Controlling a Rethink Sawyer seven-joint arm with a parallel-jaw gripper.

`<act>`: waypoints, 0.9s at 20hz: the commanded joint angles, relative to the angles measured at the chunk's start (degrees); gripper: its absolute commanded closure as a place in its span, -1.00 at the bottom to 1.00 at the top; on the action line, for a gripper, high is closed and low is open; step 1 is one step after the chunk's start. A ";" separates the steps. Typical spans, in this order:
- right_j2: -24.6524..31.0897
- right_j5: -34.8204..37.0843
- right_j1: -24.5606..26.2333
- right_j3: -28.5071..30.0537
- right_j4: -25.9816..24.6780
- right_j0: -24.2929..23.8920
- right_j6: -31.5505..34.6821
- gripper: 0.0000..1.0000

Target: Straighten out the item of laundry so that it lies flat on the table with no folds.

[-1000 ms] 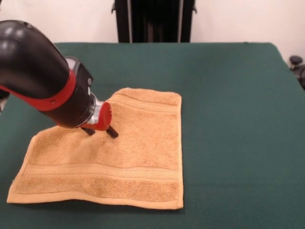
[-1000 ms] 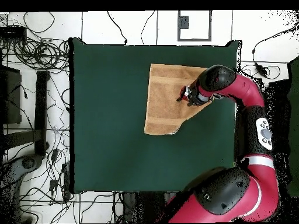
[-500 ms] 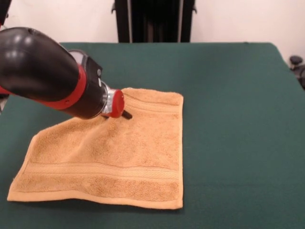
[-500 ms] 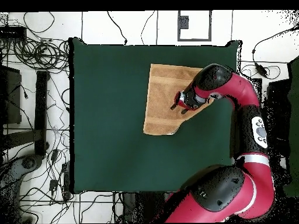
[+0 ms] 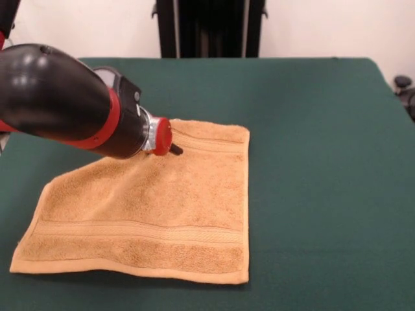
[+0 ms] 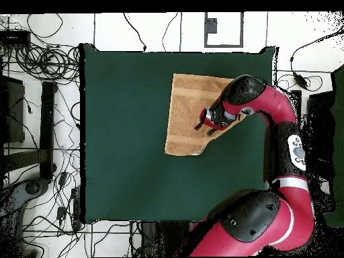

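The item of laundry [image 5: 162, 207], an orange-tan towel, lies spread on the green table [image 5: 311, 162] at the front left, a border band along its near edge. My gripper [image 5: 172, 149] reaches in from the left and rests low over the towel's far part, close to the far band. The arm hides the towel's far left corner. From overhead, the towel [image 6: 187, 107] shows a slanted edge beside the arm, and my gripper [image 6: 204, 128] sits at that edge with its two dark fingers apart and nothing between them.
The table [image 6: 121, 134] stretches far beyond the towel on most sides. A black pedestal [image 5: 209, 29] stands behind the far edge. A dark object [image 5: 405, 87] sits past the right edge. Cables [image 6: 40, 67] lie on the floor beside the table.
My gripper has slid from the towel's middle toward its far edge. A raised ridge now shows next to the gripper, and the towel's far right corner has shifted slightly right.
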 commanded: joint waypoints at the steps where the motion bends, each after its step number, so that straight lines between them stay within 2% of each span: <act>1: 0.92 4.70 1.58 2.19 -0.99 2.75 -8.24 -1.00; 6: -0.32 3.87 2.24 0.45 -3.06 2.77 -8.70 -1.00; 12: -3.44 1.73 -0.94 1.31 -6.68 3.64 -7.55 -1.00; 18: -4.27 5.15 0.89 -5.79 -11.12 5.11 -11.40 -1.00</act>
